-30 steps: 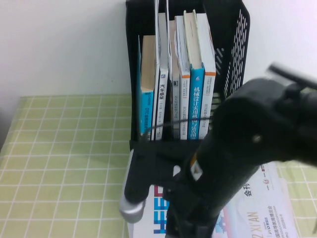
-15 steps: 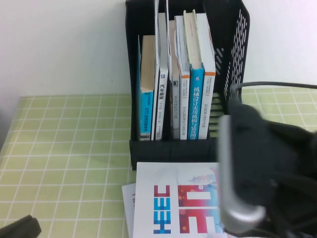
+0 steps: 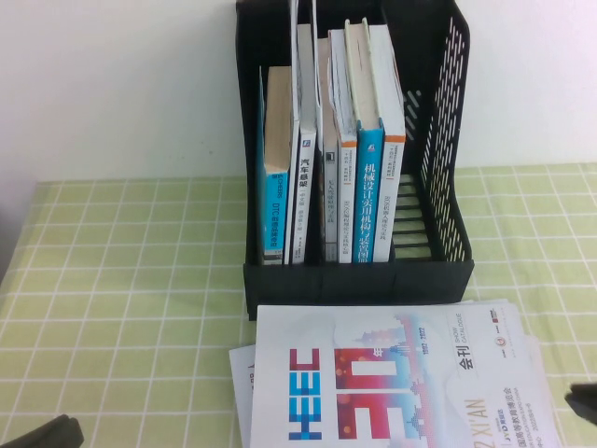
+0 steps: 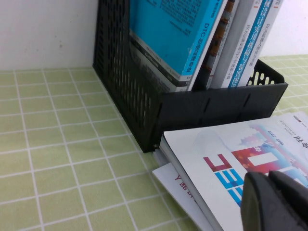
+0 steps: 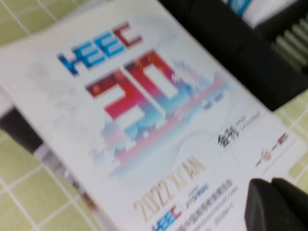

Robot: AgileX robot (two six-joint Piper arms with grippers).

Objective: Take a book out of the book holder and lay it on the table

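Lying flat on the bench [image 3: 112,280] just in front of the book holder [image 3: 354,275], the book [image 3: 392,383] is seen white cover up, its near end cut off by the lower edge of the high view. Its long axis runs across the bench, roughly parallel to the holder's low front wall, with the blue "HEEC" lettering toward the robot's left and the small red emblem toward its right. A second, thinner sheet or magazine [image 3: 241,369] is partly covered by it, a corner showing at the left. Thicker books [image 3: 336,159] are held upright in the holder's slots, spines facing the robot. Both arms are drawn back at the near edge: only a dark sliver of the left pincer [image 3: 42,436] is caught at the lower left corner of the high view, and of the right pincer [image 3: 583,403] at the lower right. In each wrist view, the dark fingertips are seen pressed together with nothing between them, so both pincers are clenched and apart from the book.
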